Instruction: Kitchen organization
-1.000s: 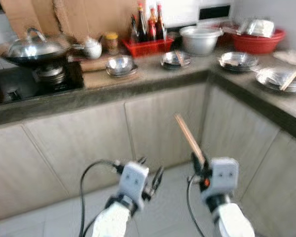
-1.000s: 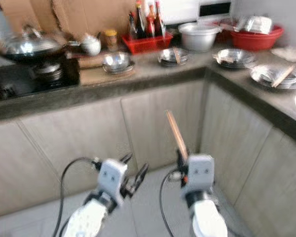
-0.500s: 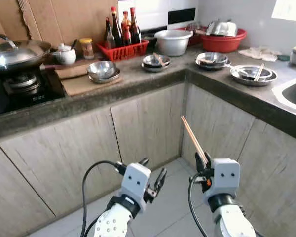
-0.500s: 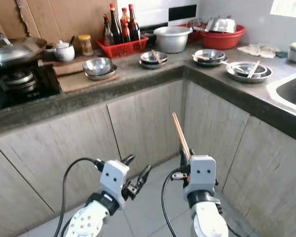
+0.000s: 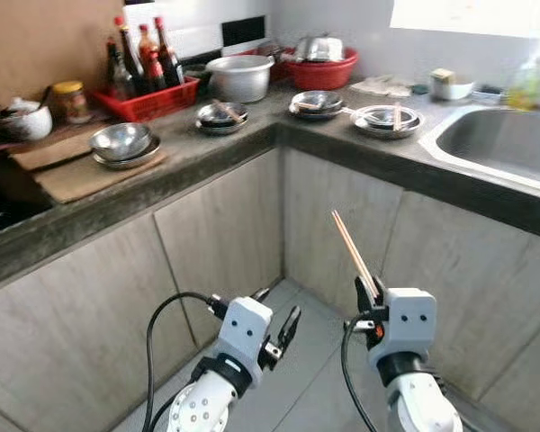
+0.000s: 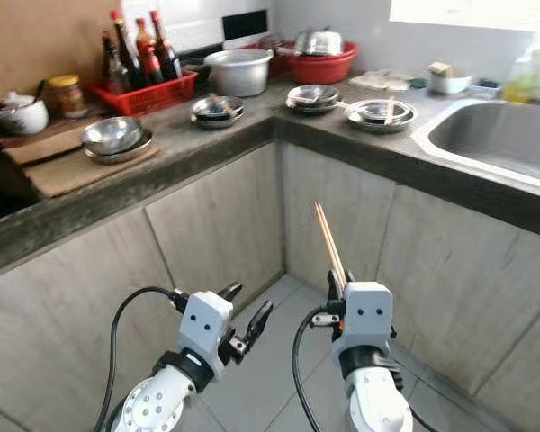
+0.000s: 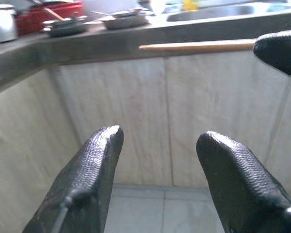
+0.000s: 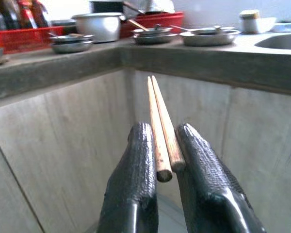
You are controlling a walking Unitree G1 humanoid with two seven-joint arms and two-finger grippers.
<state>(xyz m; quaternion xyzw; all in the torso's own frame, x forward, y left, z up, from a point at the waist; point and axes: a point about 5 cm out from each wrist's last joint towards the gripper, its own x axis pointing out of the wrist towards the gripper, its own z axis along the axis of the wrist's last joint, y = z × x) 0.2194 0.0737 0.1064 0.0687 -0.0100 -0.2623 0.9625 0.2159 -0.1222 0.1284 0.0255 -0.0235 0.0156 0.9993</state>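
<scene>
My right gripper (image 5: 368, 292) is shut on a pair of wooden chopsticks (image 5: 352, 252), which stick up and lean to the left; the right wrist view has them pinched between the black fingers (image 8: 138, 160). My left gripper (image 5: 274, 315) is open and holds nothing, low over the floor in front of the cabinets. On the counter (image 5: 333, 148) ahead stand steel bowls (image 5: 121, 142), stacked steel plates (image 5: 220, 114), and a plate (image 5: 384, 118) with another pair of chopsticks across it.
An L-shaped counter wraps the corner, with a sink (image 5: 504, 139) at the right. A red basket of sauce bottles (image 5: 144, 76), a steel pot (image 5: 238, 76) and a red basin (image 5: 319, 63) stand at the back. Cabinet doors (image 5: 225, 234) close off the front.
The camera has swung to the right: the wok and stove have mostly left the picture and the sink has come into it. Both grippers keep their pose, and the chopsticks stay held.
</scene>
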